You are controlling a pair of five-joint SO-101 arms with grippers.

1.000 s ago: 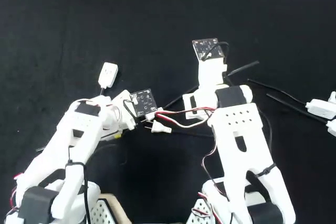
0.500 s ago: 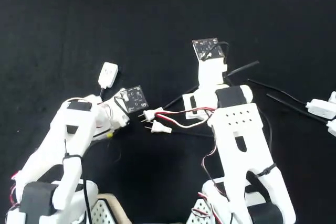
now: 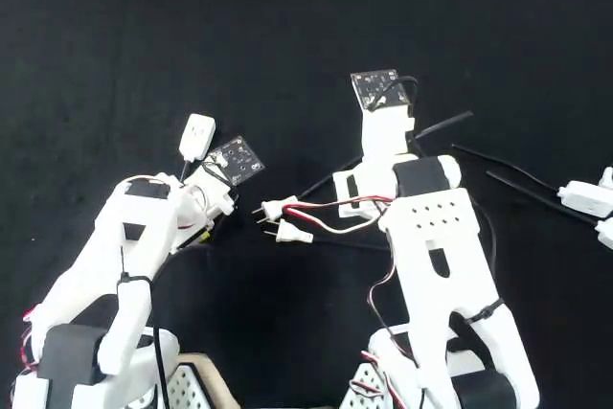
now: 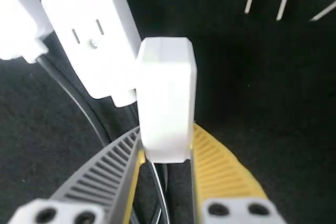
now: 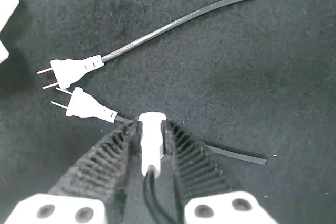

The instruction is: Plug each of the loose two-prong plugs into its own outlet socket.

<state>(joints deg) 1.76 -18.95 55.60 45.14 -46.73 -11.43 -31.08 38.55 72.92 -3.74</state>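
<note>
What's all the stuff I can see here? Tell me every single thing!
table: 1, black, under everything
two-prong plugs: 2, white, lying loose between the arms
outlet sockets: 2, white, by the left claw
white block: 1, white, held in the left claw
small white piece: 1, white on a black cord, held in the right claw
black cords: at least 3, black, right half of the table
white pieces: at least 2, white, table's right edge
arms: 2, white, near edge
left claw: 1, grey and yellow
right claw: 1, grey
</note>
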